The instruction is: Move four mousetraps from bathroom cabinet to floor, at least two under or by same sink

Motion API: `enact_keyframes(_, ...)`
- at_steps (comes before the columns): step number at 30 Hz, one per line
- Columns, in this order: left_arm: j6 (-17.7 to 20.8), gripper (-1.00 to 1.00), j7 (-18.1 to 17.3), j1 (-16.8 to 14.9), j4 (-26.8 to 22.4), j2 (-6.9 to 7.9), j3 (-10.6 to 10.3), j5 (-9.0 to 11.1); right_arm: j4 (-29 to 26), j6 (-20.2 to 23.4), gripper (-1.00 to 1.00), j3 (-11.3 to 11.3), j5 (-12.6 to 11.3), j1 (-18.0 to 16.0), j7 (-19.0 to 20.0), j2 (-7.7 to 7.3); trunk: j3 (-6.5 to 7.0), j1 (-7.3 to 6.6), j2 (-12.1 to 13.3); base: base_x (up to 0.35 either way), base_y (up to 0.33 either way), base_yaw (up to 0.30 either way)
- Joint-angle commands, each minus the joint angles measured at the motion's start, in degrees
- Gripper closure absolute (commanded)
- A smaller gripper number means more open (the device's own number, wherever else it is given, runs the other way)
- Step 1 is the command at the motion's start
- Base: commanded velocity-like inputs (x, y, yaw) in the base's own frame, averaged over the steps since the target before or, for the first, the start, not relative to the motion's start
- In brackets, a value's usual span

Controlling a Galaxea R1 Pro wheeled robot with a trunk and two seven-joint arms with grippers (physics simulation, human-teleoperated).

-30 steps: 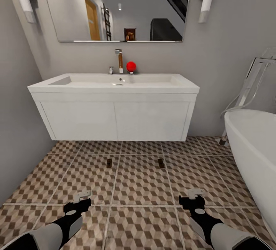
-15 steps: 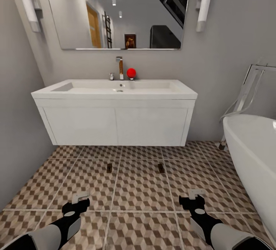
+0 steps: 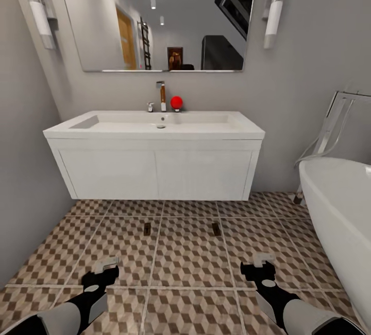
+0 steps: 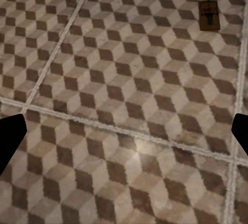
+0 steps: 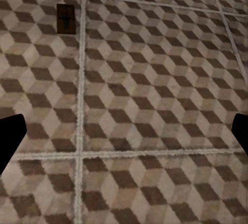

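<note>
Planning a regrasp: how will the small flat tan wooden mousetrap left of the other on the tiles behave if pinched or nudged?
The small flat tan wooden mousetrap lies flush on the cube-patterned tile floor, so it probably slides, not rolls or tips. It looks stiff and light. Its low edge likely gives fingers little to pinch.

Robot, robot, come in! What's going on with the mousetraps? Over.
Both end effectors, left and right, open and empty. Two mousetraps on floor before sink. Nothing in the way.

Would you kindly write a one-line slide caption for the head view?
Two mousetraps lie on the patterned floor before the white sink, both open grippers empty.
</note>
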Motion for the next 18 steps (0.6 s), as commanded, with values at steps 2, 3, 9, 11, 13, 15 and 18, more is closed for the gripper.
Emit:
enact_keyframes(2, -0.06, -1.0, 0.28, 0.02, 0.12, 0.02, -0.49, 0.29, 0.0, -0.14, -1.0, 0.49, -0.52, -0.02, -0.14, -0.01, 0.31, -0.46, 0.8, 0.0, 0.0, 0.0)
enact_keyframes(3, -0.07, -1.0, 0.28, 0.03, 0.19, 0.01, -0.49, 0.29, 0.0, -0.14, -1.0, 0.49, -0.52, -0.02, -0.14, -0.01, 0.49, -0.68, 1.2, 0.0, 0.0, 0.0)
enact_keyframes(9, -0.1, -1.0, 0.3, 0.05, 0.4, -0.35, -0.55, 0.29, 0.0, -0.14, -1.0, 0.49, -0.51, -0.02, -0.14, -0.01, 1.57, -1.99, 3.6, 0.0, 0.0, 0.0)
enact_keyframes(11, -0.07, -1.0, 0.3, 0.06, 0.4, -0.41, -0.56, 0.29, 0.0, -0.14, -1.0, 0.49, -0.51, -0.02, -0.14, -0.01, 1.93, -2.43, 4.41, 0.0, 0.0, 0.0)
enact_keyframes(13, -0.04, -1.0, 0.3, 0.06, 0.4, -0.43, -0.57, 0.29, 0.0, -0.14, -1.0, 0.49, -0.5, -0.02, -0.14, -0.01, 2.29, -2.87, 5.21, 0.0, 0.0, 0.0)
enact_keyframes(15, -0.01, -1.0, 0.32, 0.06, 0.4, -0.44, -0.57, 0.29, 0.0, -0.14, -1.0, 0.49, -0.5, -0.02, -0.14, -0.01, 2.65, -3.31, 6.01, 0.0, 0.0, 0.0)
enact_keyframes(18, 0.04, -1.0, 0.34, 0.04, 0.4, -0.45, -0.58, 0.29, 0.0, -0.14, -1.0, 0.49, -0.5, -0.02, -0.14, -0.01, 3.18, -3.97, 7.21, 0.0, 0.0, 0.0)
